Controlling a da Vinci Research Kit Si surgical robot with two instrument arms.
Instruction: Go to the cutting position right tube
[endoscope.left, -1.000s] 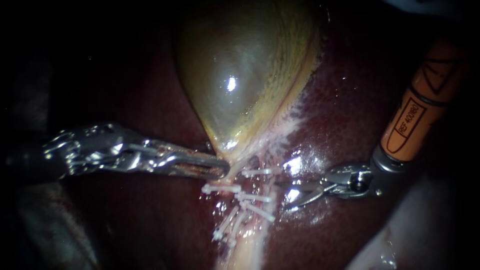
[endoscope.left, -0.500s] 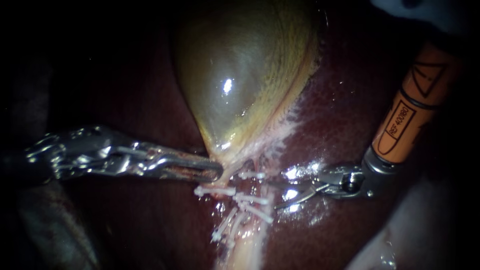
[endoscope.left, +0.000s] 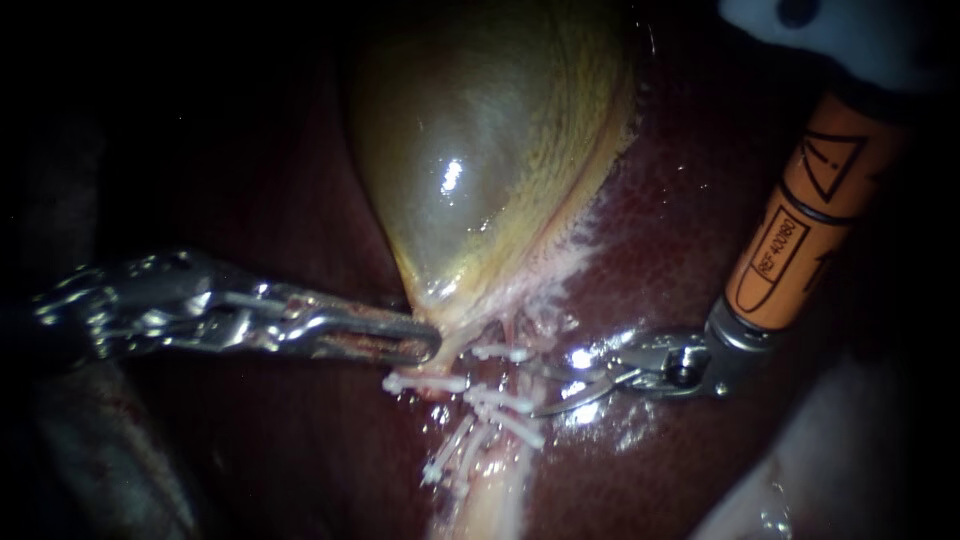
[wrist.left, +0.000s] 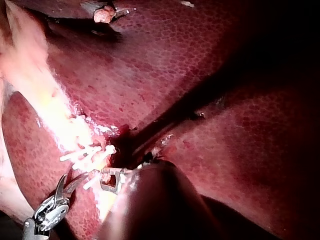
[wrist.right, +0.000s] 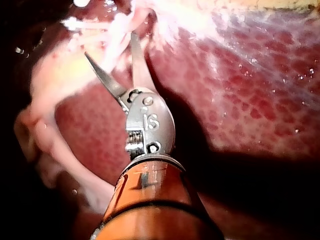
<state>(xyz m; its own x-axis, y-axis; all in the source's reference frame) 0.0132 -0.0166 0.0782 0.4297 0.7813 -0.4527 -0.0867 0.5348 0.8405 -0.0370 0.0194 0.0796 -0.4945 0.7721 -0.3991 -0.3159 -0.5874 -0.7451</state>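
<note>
The right instrument (endoscope.left: 537, 393) is hovering with its blades standing apart, gripping nothing. The right tube (endoscope.left: 514, 375) is lying just ahead of the blade tips, on the side toward the left instrument (endoscope.left: 425, 346). It is running down from the gallbladder (endoscope.left: 480, 170) across the blades' line, with white clips (endoscope.left: 500, 400) sitting on it. The left instrument is clamping the gallbladder's neck, so the right instrument is the nearer one.

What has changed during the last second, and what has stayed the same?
The right instrument moved in closer to the white clips, its blades open as before. Nothing was taken hold of or let go. The left instrument keeps its grip at the narrow end of the gallbladder; the clips stay in place.
</note>
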